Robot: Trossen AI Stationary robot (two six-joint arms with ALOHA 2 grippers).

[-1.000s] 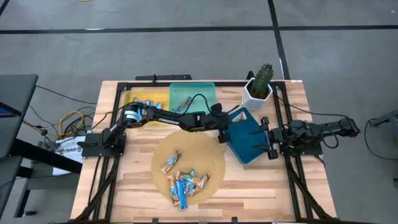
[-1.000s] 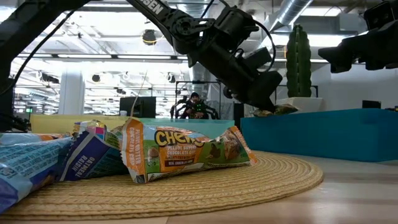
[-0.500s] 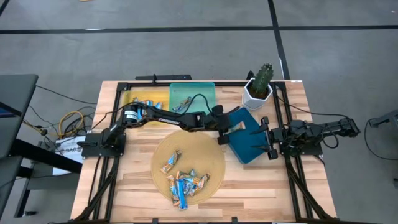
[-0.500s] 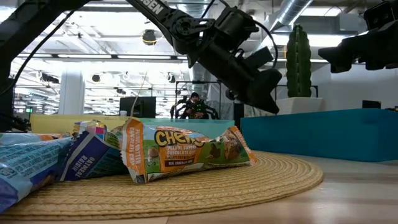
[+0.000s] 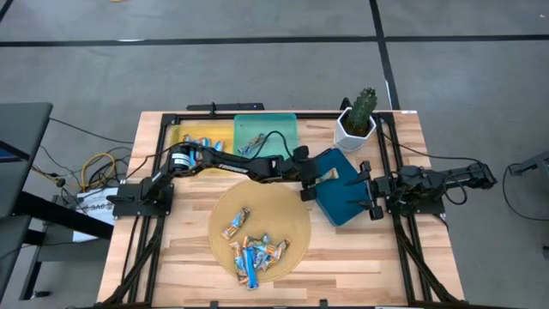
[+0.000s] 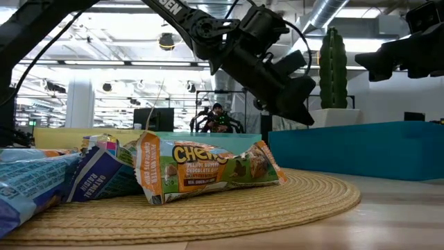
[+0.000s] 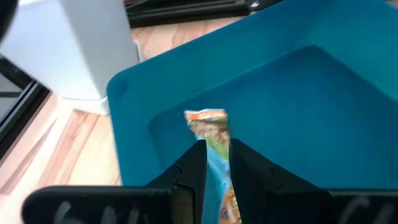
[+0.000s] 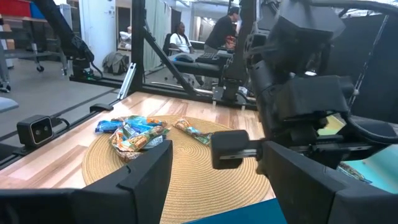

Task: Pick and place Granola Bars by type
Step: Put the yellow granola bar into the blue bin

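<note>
one granola bar (image 7: 211,134) is seen inside the dark blue tray (image 5: 347,193), between the parted fingers of the left pincer (image 7: 216,163). beside that tray, about six bars (image 5: 253,243) are heaped on one woven mat (image 5: 296,225). the right pincer (image 5: 371,189) is held wide open at the tray's other edge.

1. A dark blue tray (image 7: 298,93) fills most of the view.
2. A granola bar (image 7: 212,134) in an orange-and-tan wrapper lies inside it.
3. The left gripper (image 7: 216,163) has its fingers (image 7: 194,167) slightly apart, flanking the bar's near end.
4. A white pot (image 7: 87,50) stands at ten o'clock from the tray, on the wooden table (image 7: 56,149).
</note>
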